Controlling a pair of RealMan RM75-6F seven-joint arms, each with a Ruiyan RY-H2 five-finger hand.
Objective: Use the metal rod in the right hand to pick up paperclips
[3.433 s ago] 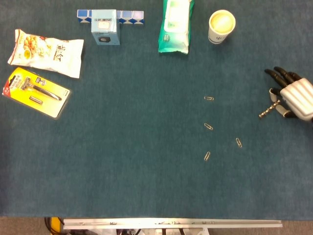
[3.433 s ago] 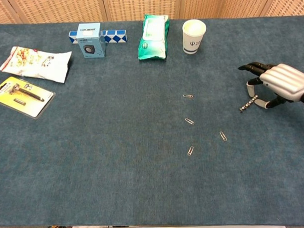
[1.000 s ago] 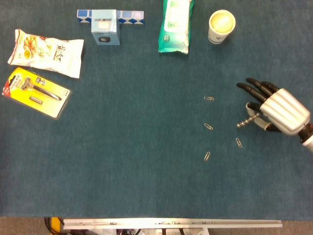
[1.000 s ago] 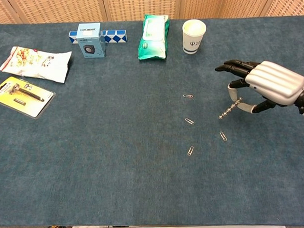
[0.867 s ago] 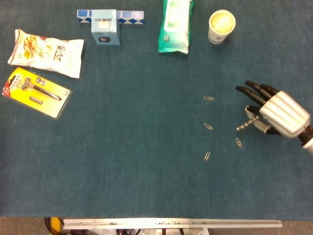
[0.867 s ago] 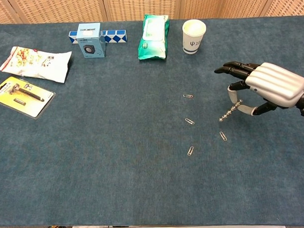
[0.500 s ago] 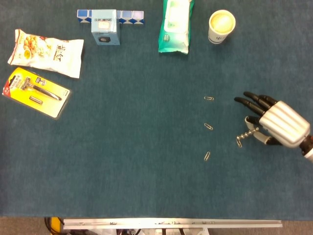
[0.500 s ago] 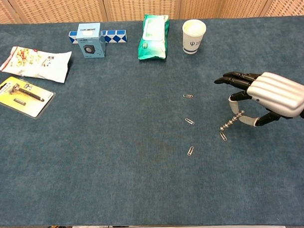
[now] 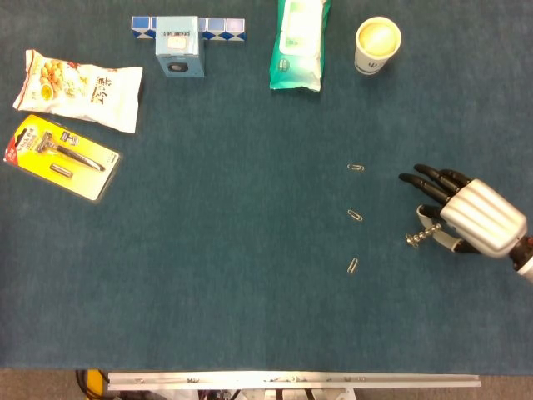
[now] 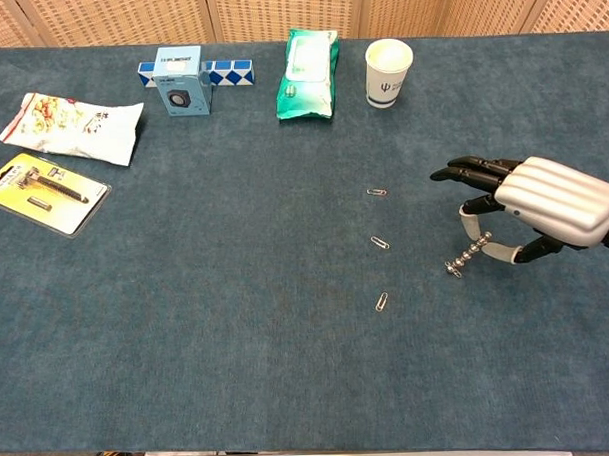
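My right hand (image 9: 475, 218) (image 10: 554, 204) pinches a beaded metal rod (image 9: 420, 237) (image 10: 468, 254) between thumb and finger, the other fingers spread. The rod slants down to the left, its tip touching the blue cloth. A small paperclip (image 10: 453, 272) shows right at that tip; whether it clings to the rod I cannot tell. Three more paperclips lie to the left in a rough column: the far one (image 9: 356, 167) (image 10: 376, 192), the middle one (image 9: 355, 215) (image 10: 380, 242) and the near one (image 9: 352, 266) (image 10: 381, 301). My left hand is out of sight.
Along the far edge stand a paper cup (image 9: 378, 45), a green wipes pack (image 9: 298, 43) and a blue box with a puzzle strip (image 9: 179, 46). A snack bag (image 9: 79, 89) and a razor pack (image 9: 62, 155) lie at the far left.
My right hand has moved left from the table's right edge, then toward me. The rod tip came to the rightmost paperclip, which no longer shows apart from it.
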